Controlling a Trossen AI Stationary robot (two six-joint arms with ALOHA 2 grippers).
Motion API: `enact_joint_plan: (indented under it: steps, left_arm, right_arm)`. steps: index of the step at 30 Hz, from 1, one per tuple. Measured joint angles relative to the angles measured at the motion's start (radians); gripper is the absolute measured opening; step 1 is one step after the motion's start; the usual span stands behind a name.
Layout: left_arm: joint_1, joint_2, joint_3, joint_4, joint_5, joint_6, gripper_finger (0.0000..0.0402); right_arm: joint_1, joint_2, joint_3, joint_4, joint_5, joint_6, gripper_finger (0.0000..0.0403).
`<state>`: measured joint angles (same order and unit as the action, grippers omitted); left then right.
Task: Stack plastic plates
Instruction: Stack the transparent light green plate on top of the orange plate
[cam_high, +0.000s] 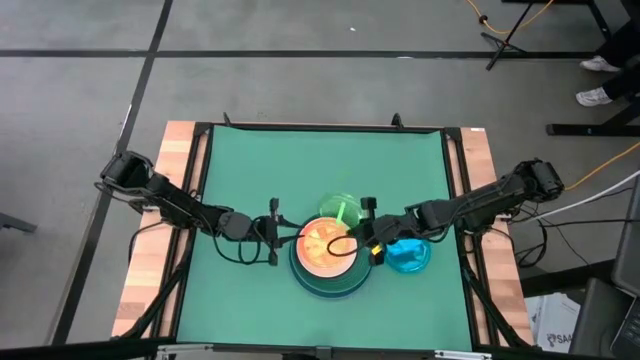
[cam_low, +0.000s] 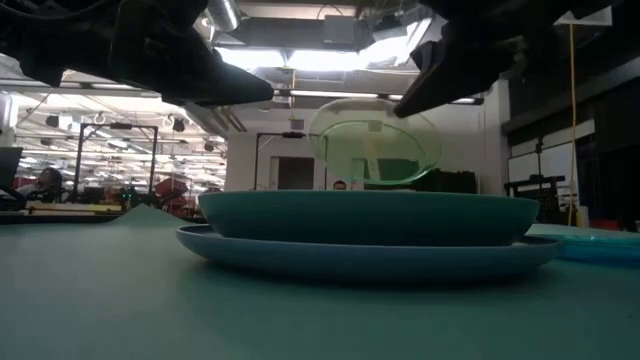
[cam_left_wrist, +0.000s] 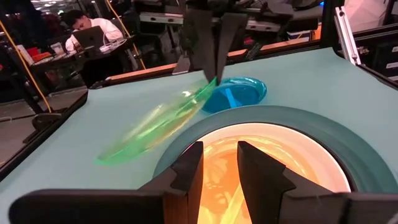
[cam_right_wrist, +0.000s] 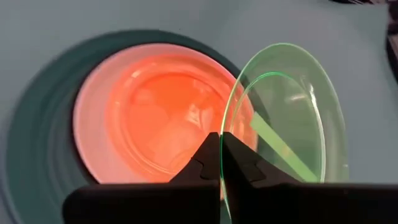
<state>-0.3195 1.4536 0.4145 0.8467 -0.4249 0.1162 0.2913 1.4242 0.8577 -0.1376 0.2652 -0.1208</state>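
A stack stands at the table's middle: a large light blue plate (cam_low: 300, 255) at the bottom, a dark teal plate (cam_high: 345, 283) on it, then a white plate (cam_left_wrist: 311, 142) with the translucent orange plate (cam_high: 322, 246) inside. The black plate is hidden. The cyan plate (cam_high: 408, 256) lies flat on the mat right of the stack. My right gripper (cam_high: 350, 225) is shut on the green plate (cam_high: 338, 207), just beyond the stack's far edge. My left gripper (cam_high: 292, 236) hovers open over the stack's left rim, touching nothing. My right gripper pinches the green plate's rim (cam_right_wrist: 225, 127) between its two fingertips, at the plate's upper, right-hand edge (cam_low: 425, 115). The fingers (cam_left_wrist: 208, 62) come from the table's right, slanting down. The plate is lifted clear and tilted steeply, hanging below the fingers above the stack's far side.
Green mat covers the table inside a black frame (cam_high: 200, 180), with wooden strips along both sides. Open mat lies left of the stack and across the far half. A person sits at a desk in the room beyond (cam_left_wrist: 93, 31).
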Motion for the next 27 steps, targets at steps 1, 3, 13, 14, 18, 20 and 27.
enact_joint_plan:
  steps: [1,3,13,14,18,20,27]
  left_arm:
    - [0.000,0.000,0.000,0.000,0.000,0.000,0.0092]
    - [0.000,0.000,0.000,0.000,0.000,0.000,0.0092]
    - [0.000,0.000,0.000,0.000,0.000,0.000,0.0092]
    - [0.000,0.000,0.000,0.000,0.000,0.000,0.0092]
    - [0.000,0.000,0.000,0.000,0.000,0.000,0.0092]
    - [0.000,0.000,0.000,0.000,0.000,0.000,0.0092]
    - [0.000,0.000,0.001,0.000,0.000,0.000,0.0092]
  right_arm:
    - [0.000,0.000,0.000,0.009,-0.013,0.000,0.0001]
    - [0.006,0.000,0.000,0.028,-0.042,-0.001,0.0001]
    - [0.078,0.000,-0.001,0.095,-0.060,-0.071,0.0001]
    - [0.084,0.000,-0.001,0.095,-0.060,-0.071,0.0001]
    - [0.092,0.014,-0.001,0.103,-0.069,-0.071,0.0001]
    - [0.096,0.035,-0.002,0.113,-0.088,-0.071,0.0001]
    - [0.095,0.126,-0.002,0.187,-0.101,-0.104,0.0001]
